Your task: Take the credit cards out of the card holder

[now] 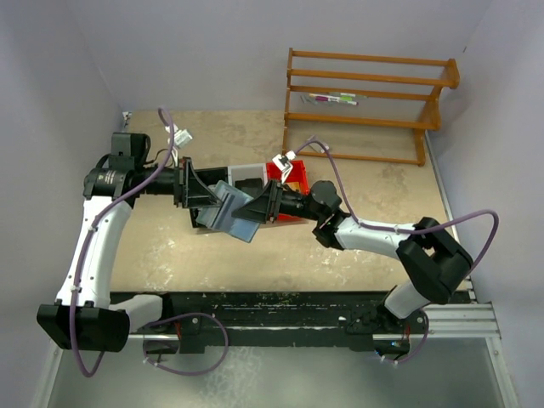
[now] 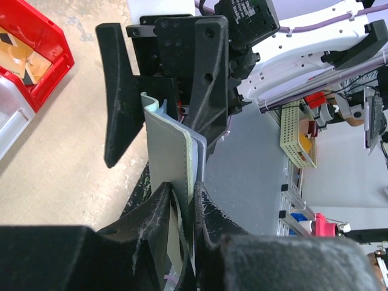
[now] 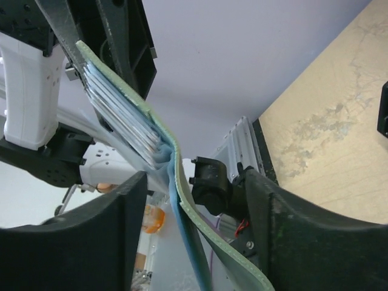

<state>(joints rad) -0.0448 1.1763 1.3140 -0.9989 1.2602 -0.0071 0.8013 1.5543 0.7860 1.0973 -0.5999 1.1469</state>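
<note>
The grey-green card holder [image 1: 231,214] hangs above the table between both arms. My left gripper [image 1: 206,201] is shut on one end of it; in the left wrist view its jaws [image 2: 185,189] pinch the holder [image 2: 167,151] edge-on. My right gripper [image 1: 257,207] faces it from the other side. In the right wrist view its jaws [image 3: 197,176] stand wide apart, and the holder's bent flap [image 3: 179,182] passes between them without touching either finger. A stack of credit cards [image 3: 118,109] sits inside the holder with only the edges showing.
A red bin [image 1: 291,174] holding an orange-brown flat item [image 2: 24,57] stands behind the grippers, with a grey-white bin [image 1: 246,172] beside it. A wooden rack [image 1: 365,102] stands at the back right. Walls close the left and right sides.
</note>
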